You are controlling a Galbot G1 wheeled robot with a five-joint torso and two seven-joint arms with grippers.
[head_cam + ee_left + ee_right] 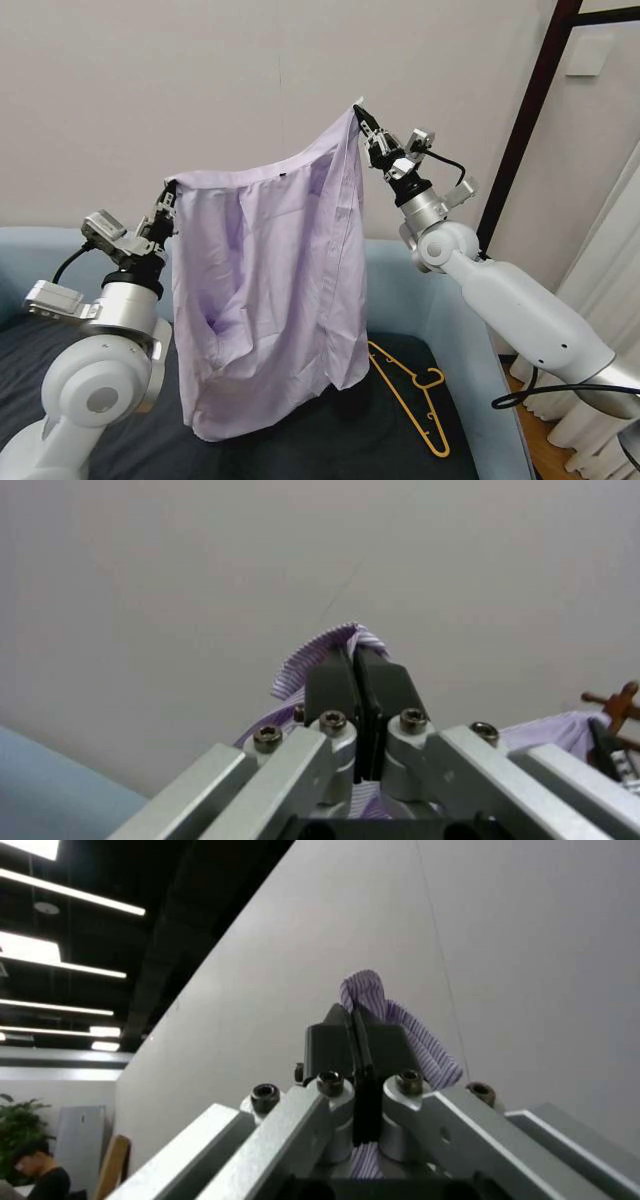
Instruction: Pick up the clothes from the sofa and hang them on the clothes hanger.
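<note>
We see the pale blue sofa (395, 275) across the lower part of the head view, its dark seat running from the lower left to lower centre; the lilac shirt (265, 290) hangs spread in the middle of the frame, clear of the seat at its top and draping down towards the cushion at its lower hem; its upper edge slopes from centre left up to upper centre right. A dark upright post (530, 110) crosses the upper right corner; a yellow hanger (412, 400) lies flat on the seat at lower centre right, just beside the shirt's hem. The left gripper (168, 205), at centre left, pinches one top corner; in the left wrist view (357, 656) its fingers are pressed together with striped cloth (300, 660) bunched between them. The right gripper (362, 118), higher at upper centre right, clamps the other corner; the right wrist view (355, 1024) shows its fingers closed tight on a fold of fabric (400, 1024).
</note>
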